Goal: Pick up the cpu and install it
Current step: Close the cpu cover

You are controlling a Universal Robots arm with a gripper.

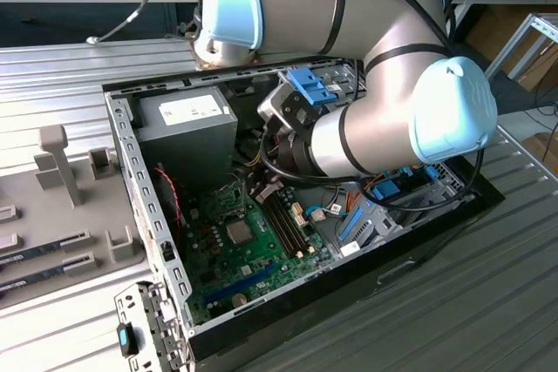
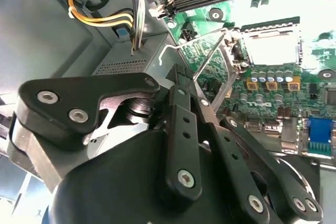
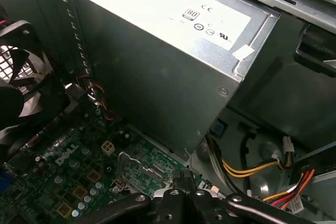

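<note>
The open computer case point(image 1: 131, 141) holds the motherboard point(image 1: 231, 246) and power supply point(image 1: 187, 132); the cpu point(image 1: 237, 232) sits in its socket; the pincer point(image 2: 181, 80), pressed together, hangs over the board

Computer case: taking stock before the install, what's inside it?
A green motherboard, a grey power supply, dark memory sticks and coloured cables. The arm covers the part of the inside toward the exterior view's right.
</note>
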